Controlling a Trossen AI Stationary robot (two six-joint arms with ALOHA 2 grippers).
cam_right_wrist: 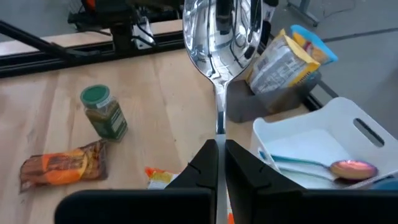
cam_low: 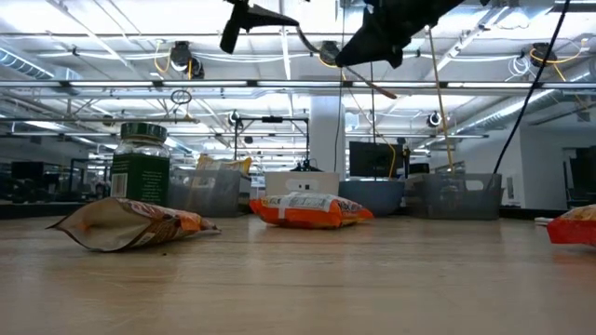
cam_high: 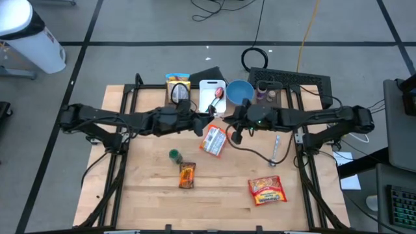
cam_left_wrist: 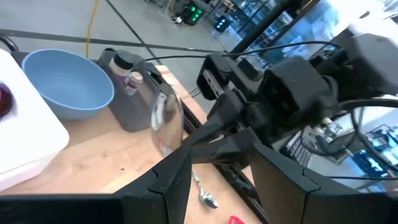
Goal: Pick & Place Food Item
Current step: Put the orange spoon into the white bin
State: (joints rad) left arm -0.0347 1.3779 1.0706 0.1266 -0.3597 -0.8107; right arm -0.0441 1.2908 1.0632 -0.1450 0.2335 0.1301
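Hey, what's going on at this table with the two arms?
The right gripper is shut on the handle of a metal spoon, holding it up above the middle of the table. The left gripper faces it with fingers open, holding nothing. The food packets, such as the orange snack bag below them, lie untouched.

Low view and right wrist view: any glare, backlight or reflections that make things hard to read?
Low view: bright ceiling lights behind turn the arms overhead into dark silhouettes; the snack bag and spice jar stay readable. Right wrist view: the spoon in the right gripper mirrors its surroundings, with strong highlights on the bowl; the white tray looks evenly lit.
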